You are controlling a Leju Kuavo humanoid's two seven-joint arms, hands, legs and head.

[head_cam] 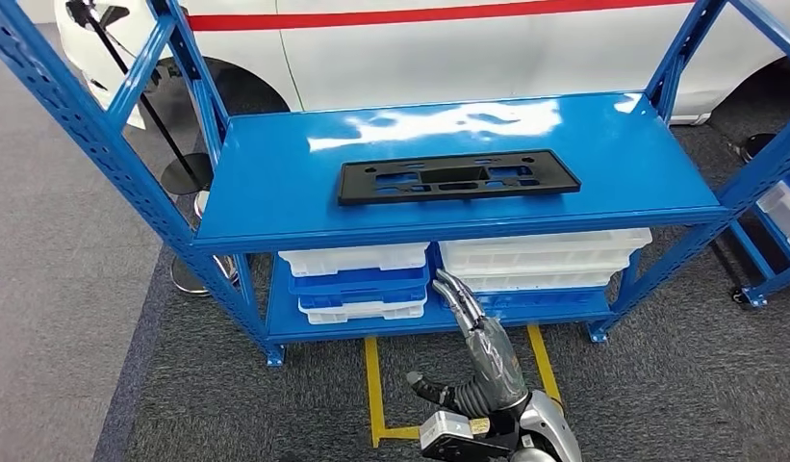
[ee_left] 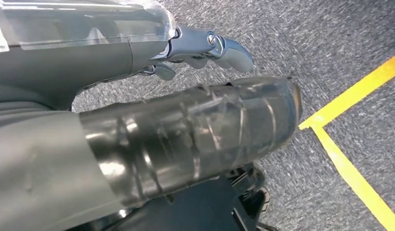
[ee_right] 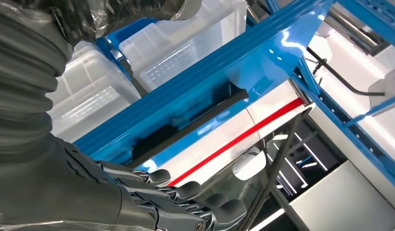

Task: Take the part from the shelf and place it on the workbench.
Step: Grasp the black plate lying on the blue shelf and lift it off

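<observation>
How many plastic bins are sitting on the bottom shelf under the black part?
5, as far as shows: a left stack of white, blue, blue, white, and one wide white bin on the right. The right one may itself be several stacked; others could hide behind.

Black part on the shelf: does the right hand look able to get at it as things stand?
Probably yes. The black part lies alone on the blue shelf, nothing over or beside it. The right hand is low, in front, holding nothing; it must rise.
</observation>
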